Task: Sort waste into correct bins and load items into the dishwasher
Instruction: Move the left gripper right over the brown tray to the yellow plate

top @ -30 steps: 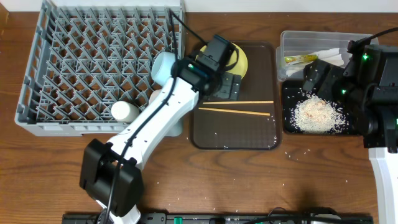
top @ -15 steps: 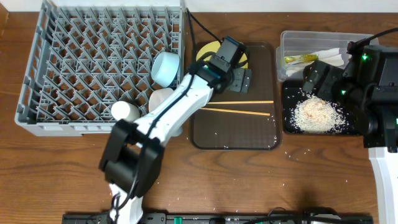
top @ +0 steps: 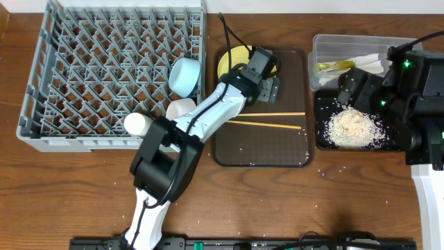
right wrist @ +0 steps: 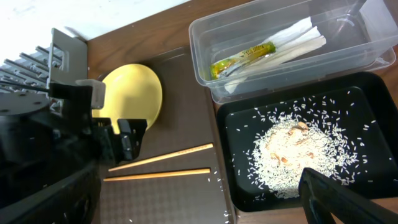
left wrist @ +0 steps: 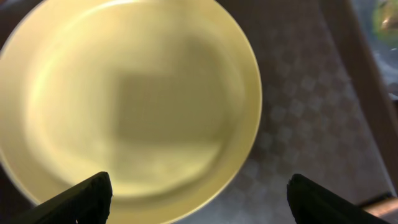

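The round yellow plate (top: 231, 61) lies at the back of the brown tray and fills the left wrist view (left wrist: 130, 99). My left gripper (top: 268, 87) hangs open and empty over the plate's near right edge (left wrist: 199, 208). One finger (left wrist: 87, 196) is over the plate and the other is over the tray. The chopsticks (top: 267, 119) lie on the tray in front of it. The blue bowl (top: 186, 75), white bowl (top: 182, 109) and white cup (top: 139, 123) sit in the grey dish rack (top: 90, 69). My right gripper (top: 354, 87) is open and empty above the black tray (top: 320, 135) of rice (top: 355, 127).
The clear tub (top: 326, 43) at the back right holds the green-and-yellow wrapper (top: 333, 67) and the white napkin (top: 371, 64). The brown serving tray (top: 277, 149) stands between the rack and the bins. Loose rice grains lie on the tray and the table near its right corner.
My left arm has swung right and back, so its gripper has moved a short way at the plate's near right edge. More of the plate shows. The right arm has not moved.
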